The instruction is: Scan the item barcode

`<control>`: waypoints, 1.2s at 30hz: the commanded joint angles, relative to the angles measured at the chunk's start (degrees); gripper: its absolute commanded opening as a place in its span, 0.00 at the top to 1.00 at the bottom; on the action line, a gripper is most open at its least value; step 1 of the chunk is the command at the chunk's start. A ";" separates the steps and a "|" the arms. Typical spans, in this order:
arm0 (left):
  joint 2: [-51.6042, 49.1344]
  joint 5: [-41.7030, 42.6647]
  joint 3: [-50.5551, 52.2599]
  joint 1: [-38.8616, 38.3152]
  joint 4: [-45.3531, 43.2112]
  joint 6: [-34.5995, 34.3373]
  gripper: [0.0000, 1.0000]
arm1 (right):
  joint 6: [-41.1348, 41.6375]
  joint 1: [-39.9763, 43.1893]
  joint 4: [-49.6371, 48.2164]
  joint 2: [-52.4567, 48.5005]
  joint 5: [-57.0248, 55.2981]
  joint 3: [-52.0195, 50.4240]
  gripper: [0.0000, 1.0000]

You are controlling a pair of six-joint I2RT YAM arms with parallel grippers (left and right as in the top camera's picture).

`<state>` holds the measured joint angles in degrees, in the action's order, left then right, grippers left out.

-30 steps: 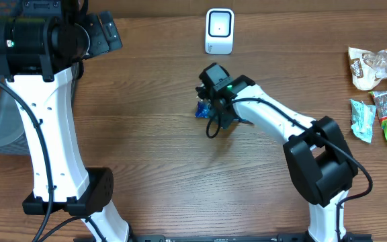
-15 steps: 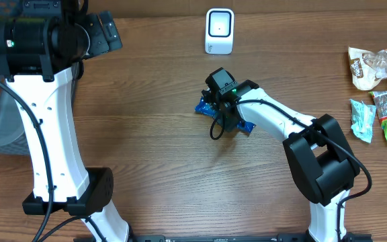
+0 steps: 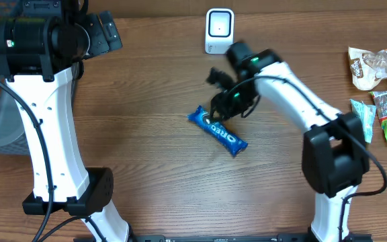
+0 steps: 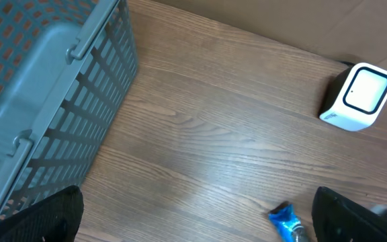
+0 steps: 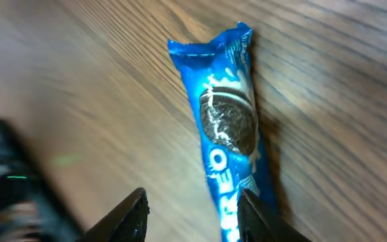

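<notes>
The step in hand is the pick-up, and the scan itself is not yet begun. The Oreo pack lies flat on the tabletop, logo side up, near the middle and well apart from the scanner at the far edge. The right pincer hovers above the pack's upper end, partly spread and pinching nothing; in the wrist view one finger hangs over the pack's edge, the other over bare wood. The left pincer is spread wide, holds nothing, and stands off to the left by the basket.

No barcode shows on the upper face, so it is probably underneath. The next move likely calls for centring the right pincer across the pack's narrow width, lowering, closing on it, then lifting and turning the hidden face toward the scanner's window.
</notes>
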<state>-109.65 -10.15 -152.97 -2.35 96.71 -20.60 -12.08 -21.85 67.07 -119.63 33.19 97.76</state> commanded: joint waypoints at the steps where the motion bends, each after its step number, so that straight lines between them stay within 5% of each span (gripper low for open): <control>1: 0.24 -0.76 -0.02 0.09 0.09 0.46 0.00 | 0.22 5.73 0.31 -1.42 13.75 -0.33 0.57; 5: 0.24 -0.76 -0.02 0.09 0.09 0.44 0.00 | -7.19 7.06 4.59 -1.70 13.25 -0.28 0.52; 9: 0.24 -0.76 -0.02 0.09 0.09 0.44 0.00 | -6.19 2.43 4.44 -1.14 -1.09 -0.28 0.40; 20: 0.24 -0.76 -0.02 0.09 0.09 0.44 0.00 | 6.40 -14.12 -2.47 -1.16 -35.41 -0.31 0.48; 36: 0.24 -0.76 -0.02 0.09 0.09 0.44 0.00 | 7.04 -18.45 -3.37 -4.72 -39.28 -3.32 0.44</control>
<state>-109.65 -10.15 -152.97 -2.35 96.71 -20.60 -5.98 -39.86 63.68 -123.98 -5.96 95.09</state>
